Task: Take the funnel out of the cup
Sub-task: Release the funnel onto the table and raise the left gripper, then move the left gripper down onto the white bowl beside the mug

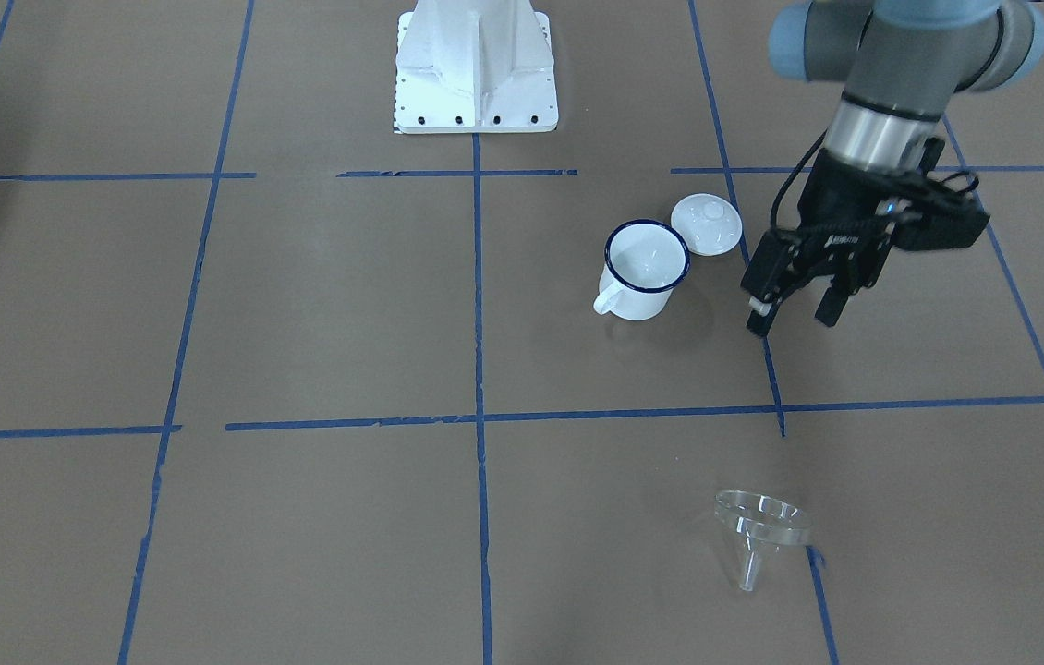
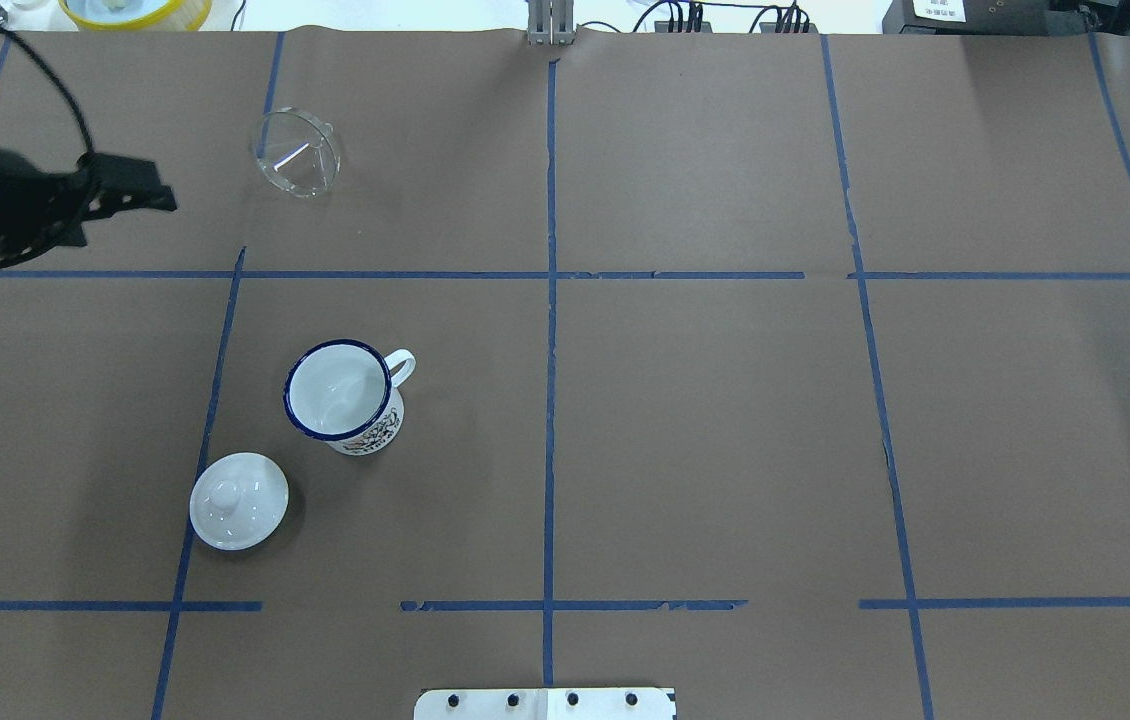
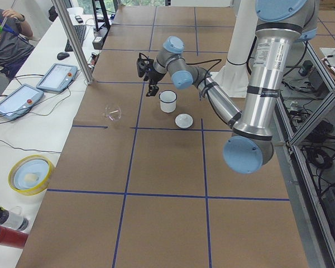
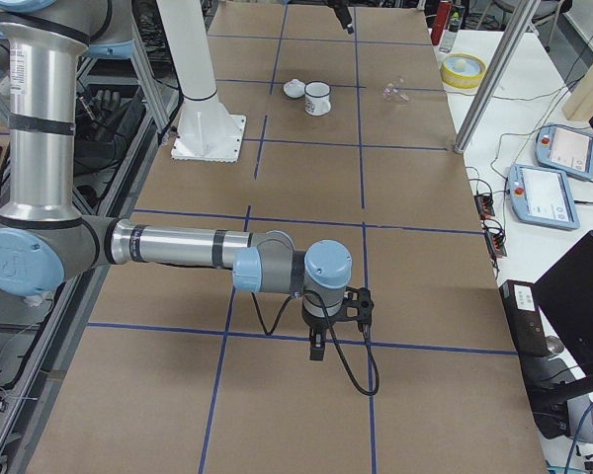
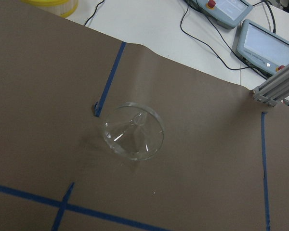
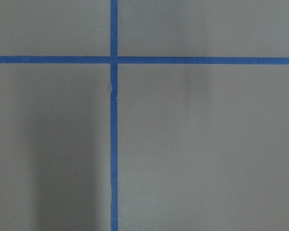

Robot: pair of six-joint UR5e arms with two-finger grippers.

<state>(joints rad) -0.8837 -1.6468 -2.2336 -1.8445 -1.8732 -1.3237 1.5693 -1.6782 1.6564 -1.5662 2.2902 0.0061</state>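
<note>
At the overhead view's far left, the left gripper [image 1: 793, 319] is hanging above the desk [image 2: 725, 450], its wrist tilting downward and its fingers spreading apart, gripping nothing. Further right, the white lid [image 2: 239, 500] is lying knob-up at 7 o'clock from the cup [image 2: 345, 395], near it but apart. The funnel [image 2: 297, 152] is lying on its side on the desk, well apart from the cup at about 11 o'clock and at 3 o'clock from the left gripper. The cup is standing upright and empty, its handle pointing to 2 o'clock. Beyond the overhead view's right edge, the right arm is stretching low over the desk, the right gripper [image 4: 316, 348] pointing down, its fingers spread apart.
</note>
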